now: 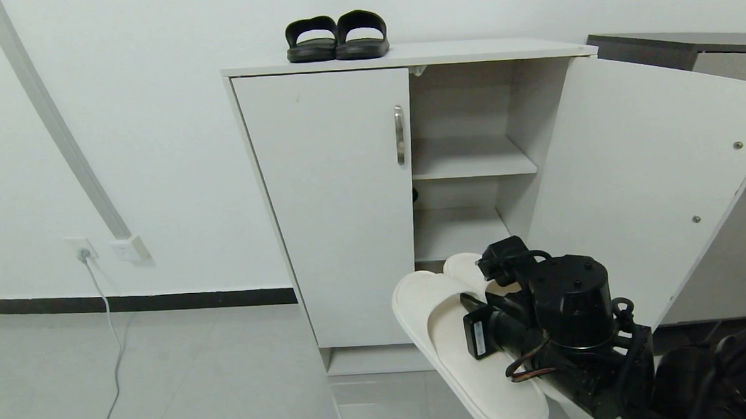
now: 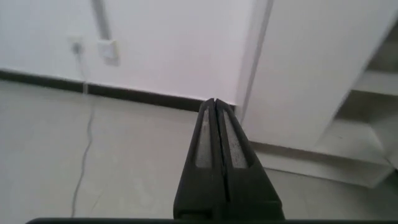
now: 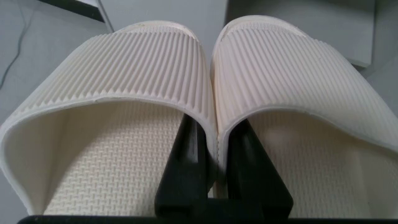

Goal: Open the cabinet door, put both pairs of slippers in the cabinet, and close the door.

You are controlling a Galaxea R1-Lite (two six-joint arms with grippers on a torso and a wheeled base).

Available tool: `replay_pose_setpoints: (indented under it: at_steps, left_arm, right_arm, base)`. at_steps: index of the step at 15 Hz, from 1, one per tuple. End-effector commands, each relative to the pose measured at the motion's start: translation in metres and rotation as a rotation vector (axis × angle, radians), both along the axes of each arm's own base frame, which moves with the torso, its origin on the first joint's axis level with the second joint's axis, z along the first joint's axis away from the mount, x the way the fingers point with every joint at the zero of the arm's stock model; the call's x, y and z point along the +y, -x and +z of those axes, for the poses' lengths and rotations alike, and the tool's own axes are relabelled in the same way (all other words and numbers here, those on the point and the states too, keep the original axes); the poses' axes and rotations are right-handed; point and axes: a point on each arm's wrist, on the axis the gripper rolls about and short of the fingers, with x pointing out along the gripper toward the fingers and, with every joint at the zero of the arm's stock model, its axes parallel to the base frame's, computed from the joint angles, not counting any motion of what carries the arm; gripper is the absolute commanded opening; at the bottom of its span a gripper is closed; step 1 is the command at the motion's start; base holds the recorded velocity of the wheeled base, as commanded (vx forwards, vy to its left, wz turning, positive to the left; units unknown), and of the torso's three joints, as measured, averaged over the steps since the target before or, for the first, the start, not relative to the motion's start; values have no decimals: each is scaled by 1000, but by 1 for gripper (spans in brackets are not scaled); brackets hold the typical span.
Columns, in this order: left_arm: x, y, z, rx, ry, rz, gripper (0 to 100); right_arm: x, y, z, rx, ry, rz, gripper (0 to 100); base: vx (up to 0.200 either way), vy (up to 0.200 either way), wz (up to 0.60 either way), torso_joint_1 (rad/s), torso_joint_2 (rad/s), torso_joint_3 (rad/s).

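the right arm is showing matte black throughout, its round drum-shaped joint housing wearing small screws on a flat top. black cables are looping beside it, and a thin orange-brown wire is curling underneath. a white label is sitting on a boxy black part. the left gripper is showing long black tapering fingers with grey inset pads. the right gripper is showing flat black fingers.

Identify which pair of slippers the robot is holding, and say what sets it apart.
The white pair, pinched by their inner edges in the right gripper before the open cabinet. The black pair sits untouched on the cabinet top.
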Motion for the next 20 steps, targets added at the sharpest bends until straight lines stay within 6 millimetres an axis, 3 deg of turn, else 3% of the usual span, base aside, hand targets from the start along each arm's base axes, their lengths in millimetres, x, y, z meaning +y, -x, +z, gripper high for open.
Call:
replay_pose_setpoints:
  at_steps: [1, 2, 8, 11, 15, 20]
  left_arm:
    - [-3, -3, -7, -36, -29, -137, 0]
    - [-5, -3, -12, 23, -37, -203, 0]
    - [-5, -3, -12, 12, -36, -215, 0]
    - [-5, -3, -12, 12, -38, -215, 0]
    - [-5, -3, -11, 10, -38, -215, 0]
    - [-5, -3, -12, 12, -39, -215, 0]
  right_arm:
    - [1, 0, -3, 7, 7, 2, 0]
    - [2, -1, -6, 12, 13, -1, 0]
    - [12, -11, -22, 5, 22, -12, 0]
    - [40, -43, -35, -67, 19, -211, 0]
    - [70, -69, -45, -95, -8, -257, 0]
    - [71, -72, -48, -48, -36, -277, 0]
  base:
    - [0, 0, 0, 0, 0, 0]
    - [0, 0, 0, 0, 0, 0]
    - [0, 0, 0, 0, 0, 0]
    - [0, 0, 0, 0, 0, 0]
    - [0, 0, 0, 0, 0, 0]
    - [0, 0, 0, 0, 0, 0]
